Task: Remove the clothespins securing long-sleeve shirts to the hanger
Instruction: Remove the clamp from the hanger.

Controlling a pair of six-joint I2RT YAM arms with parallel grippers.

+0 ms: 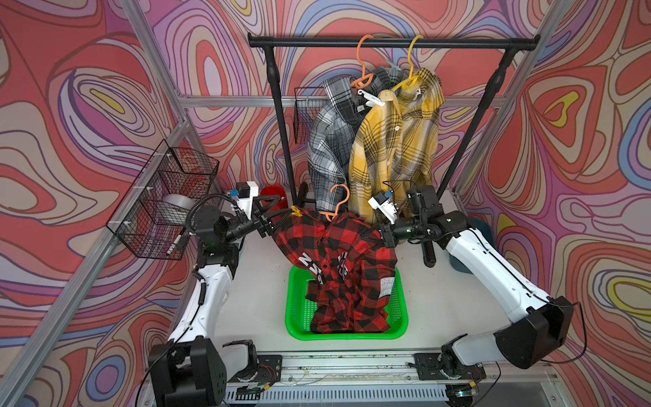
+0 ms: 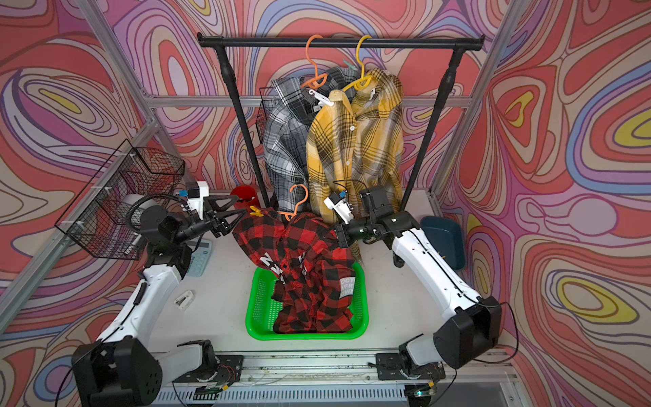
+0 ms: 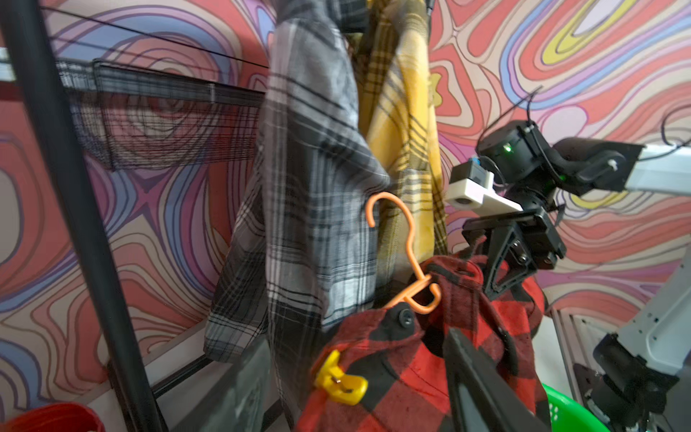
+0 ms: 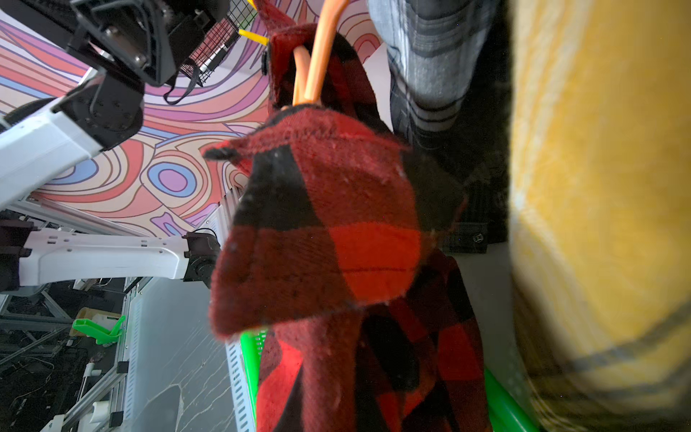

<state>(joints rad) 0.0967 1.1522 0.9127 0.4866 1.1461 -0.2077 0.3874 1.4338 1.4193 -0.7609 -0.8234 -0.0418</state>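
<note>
Yellow pin (image 3: pixel 340 381) was on red shirt (image 1: pixel 334 246); left tool (image 2: pixel 240 206) gaped around it; right tool (image 3: pixel 497 280) clamped that shirt; white pin (image 1: pixel 371 98) behind, unremoved.

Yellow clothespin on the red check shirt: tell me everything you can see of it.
The small yellow plastic clothespin is a spring clip with a metal glint at its middle. It is clamped on the shoulder edge of the red-and-black check shirt, handle ends sticking outward. It sits just ahead of the open left gripper; whether its fingers touch it cannot be told.
</note>
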